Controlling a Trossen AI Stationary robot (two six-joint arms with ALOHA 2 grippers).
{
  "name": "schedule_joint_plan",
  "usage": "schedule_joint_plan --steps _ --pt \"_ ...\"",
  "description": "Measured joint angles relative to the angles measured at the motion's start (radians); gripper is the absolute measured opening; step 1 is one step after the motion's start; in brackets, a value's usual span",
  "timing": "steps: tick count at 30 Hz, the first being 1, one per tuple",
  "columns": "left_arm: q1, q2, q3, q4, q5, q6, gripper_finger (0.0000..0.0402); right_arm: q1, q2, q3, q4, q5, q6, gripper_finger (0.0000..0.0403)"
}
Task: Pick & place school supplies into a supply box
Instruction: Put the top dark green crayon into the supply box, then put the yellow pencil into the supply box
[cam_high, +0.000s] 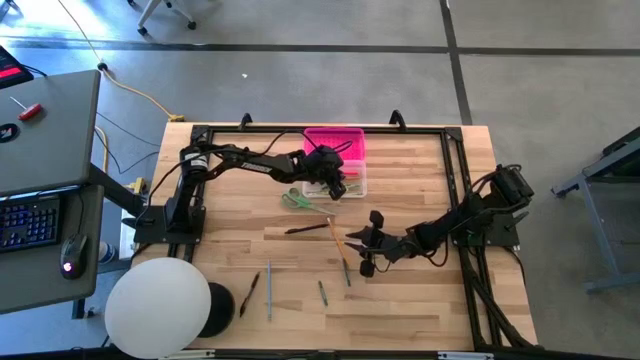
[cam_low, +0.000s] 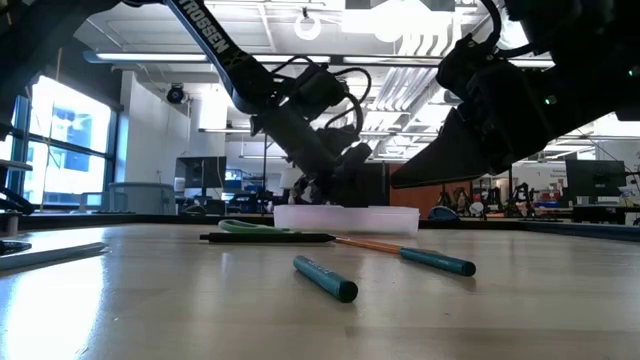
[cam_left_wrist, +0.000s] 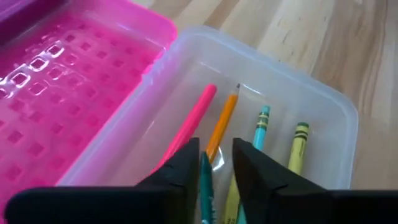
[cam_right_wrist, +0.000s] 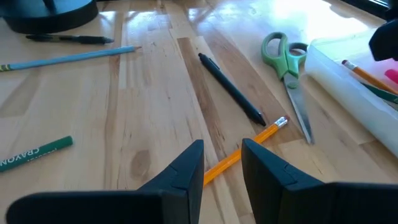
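Observation:
The supply box lies open at the table's far middle, pink lid (cam_high: 335, 142) beyond the clear base (cam_high: 350, 186). My left gripper (cam_left_wrist: 214, 163) hangs over the base, open, with a teal crayon (cam_left_wrist: 205, 182) showing in the gap. In the base lie a pink pen (cam_left_wrist: 193, 121), an orange pencil (cam_left_wrist: 222, 121), a teal crayon (cam_left_wrist: 261, 124) and a yellow-green crayon (cam_left_wrist: 298, 146). My right gripper (cam_right_wrist: 222, 155) is open, low over the table's middle, its fingers on either side of an orange pencil (cam_right_wrist: 258, 135) lying flat on the wood. My left gripper has the teal crayon's upper part (cam_left_wrist: 204, 171) between its open fingers, close to one finger (cam_left_wrist: 183, 168). Whether that finger touches the crayon, I cannot tell. The fingers slant down into the clear base from the table's left side.
Green-handled scissors (cam_right_wrist: 289, 62) and a black pen (cam_right_wrist: 231, 90) lie between the box and my right gripper. Nearer the front edge lie a green crayon (cam_high: 321, 291), a blue-grey pencil (cam_high: 268, 290) and another black pen (cam_high: 248, 295). A white dome (cam_high: 160, 305) stands at the near left corner.

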Motion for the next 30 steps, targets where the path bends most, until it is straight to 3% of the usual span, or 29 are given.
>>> schedule_joint_plan --steps 7,10,18,23,30 --pt "0.000 -0.007 0.000 0.047 0.007 0.026 0.0199 -0.003 0.002 0.000 -0.024 -0.066 0.109 0.0087" --pt "0.000 -0.036 0.005 0.083 0.025 0.036 0.0215 0.006 0.015 0.001 -0.029 -0.044 0.148 0.0087" --pt "0.000 -0.087 0.080 0.059 0.024 0.088 0.0223 0.052 0.094 0.145 -0.171 0.065 0.181 0.0087" --pt "0.000 -0.090 0.127 -0.017 0.024 0.089 0.0223 0.062 0.140 0.299 -0.480 0.220 0.259 0.0087" --pt "0.000 -0.089 0.146 -0.132 0.025 0.087 0.0223 0.026 0.207 0.369 -0.568 0.224 0.362 0.0087"
